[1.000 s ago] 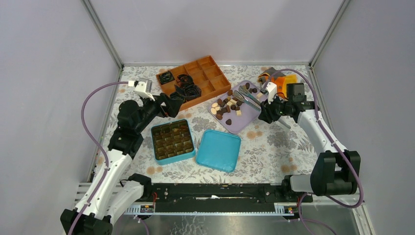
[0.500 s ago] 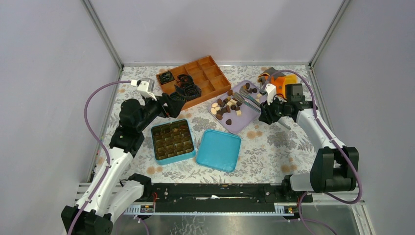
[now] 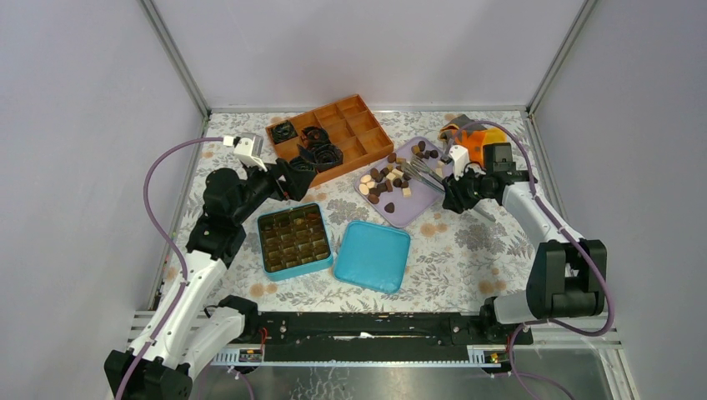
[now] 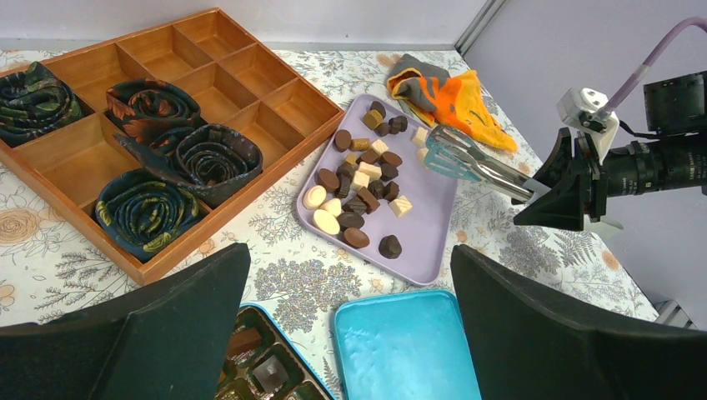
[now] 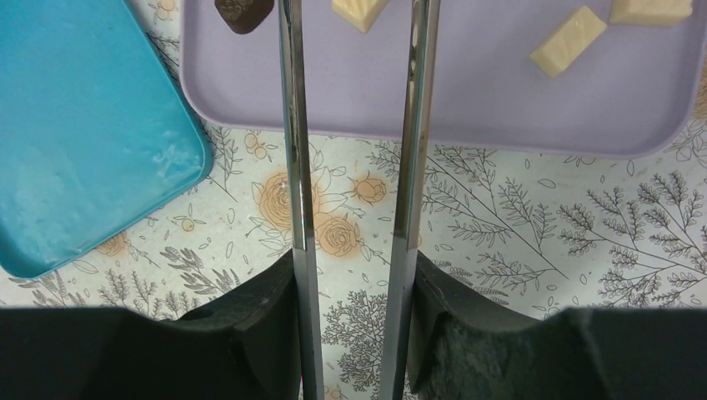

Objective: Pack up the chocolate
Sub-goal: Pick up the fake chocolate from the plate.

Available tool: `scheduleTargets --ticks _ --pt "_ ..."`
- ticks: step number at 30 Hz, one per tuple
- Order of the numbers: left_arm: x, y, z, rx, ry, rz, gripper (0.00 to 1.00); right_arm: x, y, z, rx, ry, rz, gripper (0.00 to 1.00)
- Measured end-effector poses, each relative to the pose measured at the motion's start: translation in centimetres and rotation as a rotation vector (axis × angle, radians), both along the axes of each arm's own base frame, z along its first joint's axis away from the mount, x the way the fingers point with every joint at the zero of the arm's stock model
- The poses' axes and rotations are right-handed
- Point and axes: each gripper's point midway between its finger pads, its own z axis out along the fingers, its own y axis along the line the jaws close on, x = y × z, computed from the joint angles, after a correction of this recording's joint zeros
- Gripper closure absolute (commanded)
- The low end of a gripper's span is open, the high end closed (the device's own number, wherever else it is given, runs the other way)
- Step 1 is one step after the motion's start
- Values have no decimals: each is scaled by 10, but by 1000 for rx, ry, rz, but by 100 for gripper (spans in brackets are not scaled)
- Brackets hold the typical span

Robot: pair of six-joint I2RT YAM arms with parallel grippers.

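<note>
Tongs [image 4: 479, 164], pinched by right gripper [image 5: 353, 292], shifted over tray [image 4: 425, 242] of chocolate [image 4: 350, 221]; left gripper [image 4: 348, 267] spread.

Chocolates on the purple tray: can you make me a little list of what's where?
chocolate: loose brown and white pieces on the purple tray
tongs: tips over the tray
right gripper: shut on the tongs
left gripper: open, holding nothing
blue box: open, lid off
lid: flat beside the box
</note>
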Motion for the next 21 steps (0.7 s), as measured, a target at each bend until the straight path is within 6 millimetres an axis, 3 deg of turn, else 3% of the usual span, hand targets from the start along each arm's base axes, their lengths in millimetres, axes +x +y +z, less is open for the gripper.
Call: scheduleTargets --ticks 21 --pt "1 -1 -1 -6 10 -2 1 13 -33 -44 -188 105 -135 54"
